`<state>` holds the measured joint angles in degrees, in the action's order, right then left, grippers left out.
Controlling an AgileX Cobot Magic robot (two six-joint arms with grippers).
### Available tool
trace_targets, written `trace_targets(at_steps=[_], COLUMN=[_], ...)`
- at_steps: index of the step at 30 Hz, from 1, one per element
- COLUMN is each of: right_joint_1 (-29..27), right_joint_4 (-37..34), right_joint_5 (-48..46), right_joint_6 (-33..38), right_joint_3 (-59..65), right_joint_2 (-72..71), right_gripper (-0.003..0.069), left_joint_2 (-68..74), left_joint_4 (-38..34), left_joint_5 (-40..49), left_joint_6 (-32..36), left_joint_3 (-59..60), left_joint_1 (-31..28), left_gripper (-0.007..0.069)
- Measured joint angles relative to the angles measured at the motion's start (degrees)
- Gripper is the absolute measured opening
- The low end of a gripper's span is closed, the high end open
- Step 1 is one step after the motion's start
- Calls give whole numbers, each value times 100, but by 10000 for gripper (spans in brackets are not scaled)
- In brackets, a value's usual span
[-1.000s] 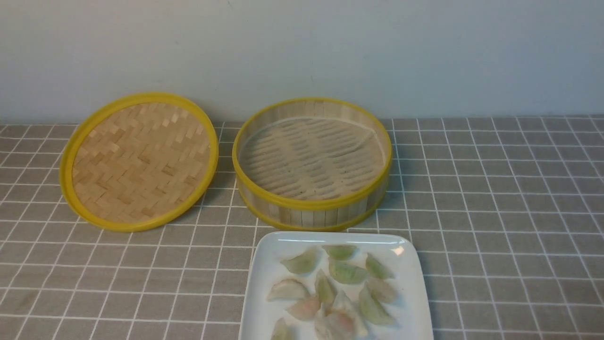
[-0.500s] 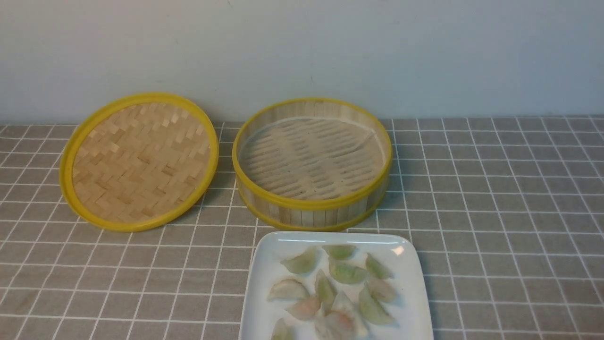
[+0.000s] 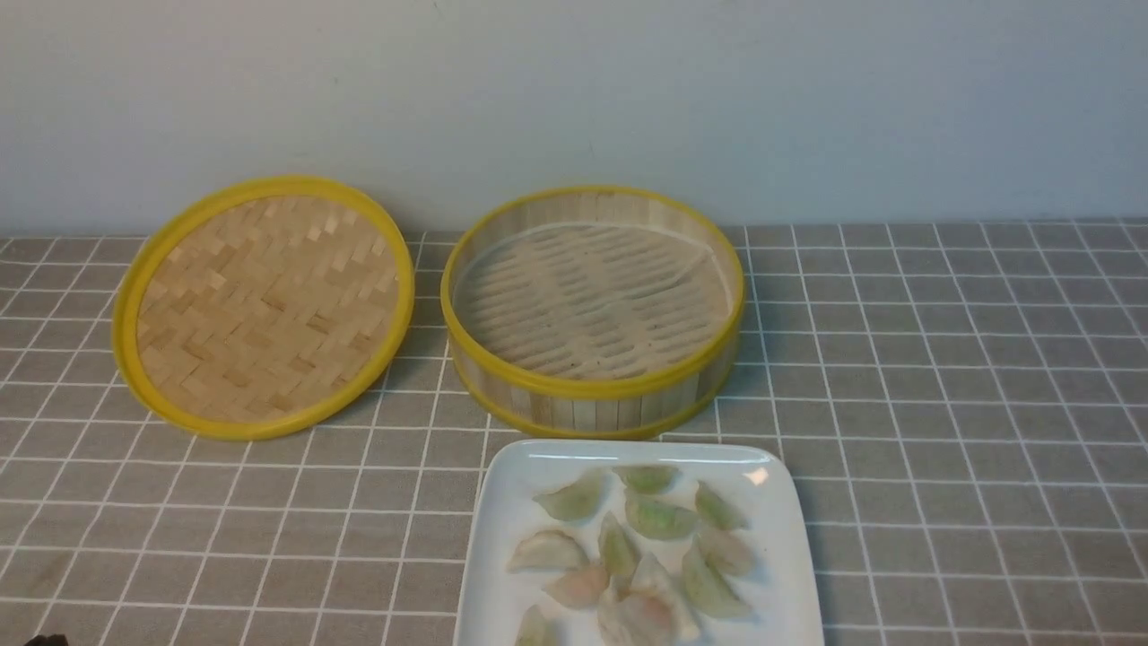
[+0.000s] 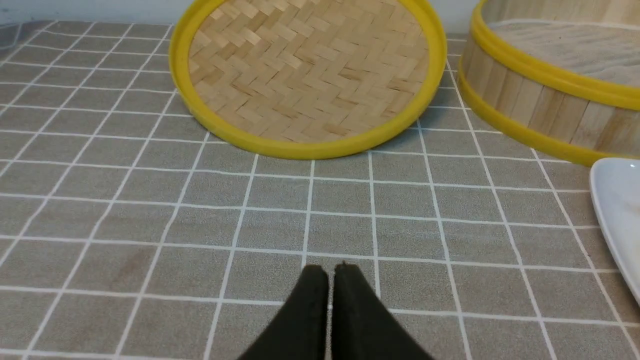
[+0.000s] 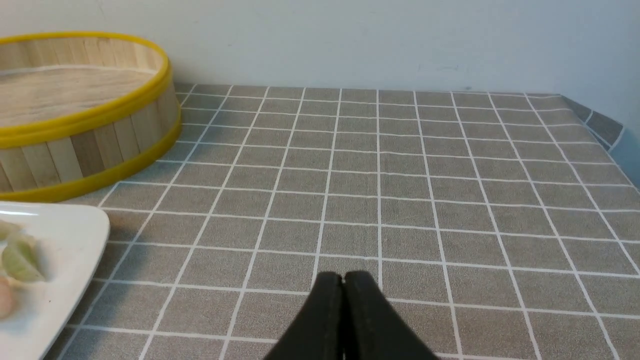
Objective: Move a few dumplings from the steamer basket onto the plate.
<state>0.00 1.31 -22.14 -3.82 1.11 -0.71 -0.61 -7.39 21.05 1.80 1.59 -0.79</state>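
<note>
The steamer basket [image 3: 592, 395] stands at the back centre, with only its liner inside. It also shows in the left wrist view [image 4: 540, 100] and the right wrist view [image 5: 85, 145]. The white plate [image 3: 502, 574] lies in front of it and holds several dumplings, pinkish ones [image 3: 581, 583] among green-tinted ones [image 3: 659, 518]. My left gripper [image 4: 330, 270] is shut and empty, low over the cloth, left of the plate [image 4: 617, 210]. My right gripper [image 5: 344, 277] is shut and empty, right of the plate [image 5: 65, 240]. In the front view only a dark tip of the left arm shows at the bottom left corner.
The woven yellow-rimmed lid [image 3: 265, 305] lies left of the basket, tilted against the wall; it also shows in the left wrist view [image 4: 310, 75]. A grey checked cloth [image 3: 942, 377] covers the table. The table's right edge shows in the right wrist view [image 5: 607, 132].
A dark tip has come into the front view's bottom left corner. Basket, lid, plate and dumplings have not moved.
</note>
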Motion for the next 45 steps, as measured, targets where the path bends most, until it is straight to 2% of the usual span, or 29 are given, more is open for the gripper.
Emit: trace_targets(at_steps=[13, 45], right_joint_1=[0, 0], right_joint_4=[0, 0], right_joint_5=[0, 0], right_joint_6=[0, 0], right_joint_3=[0, 0], right_joint_2=[0, 0], right_gripper=[-9, -9], left_joint_2=[0, 0], left_joint_4=[454, 448], left_joint_5=[0, 1], left_joint_6=[25, 20], left_joint_3=[0, 0], left_joint_1=[0, 0], left_gripper=[-5, -5])
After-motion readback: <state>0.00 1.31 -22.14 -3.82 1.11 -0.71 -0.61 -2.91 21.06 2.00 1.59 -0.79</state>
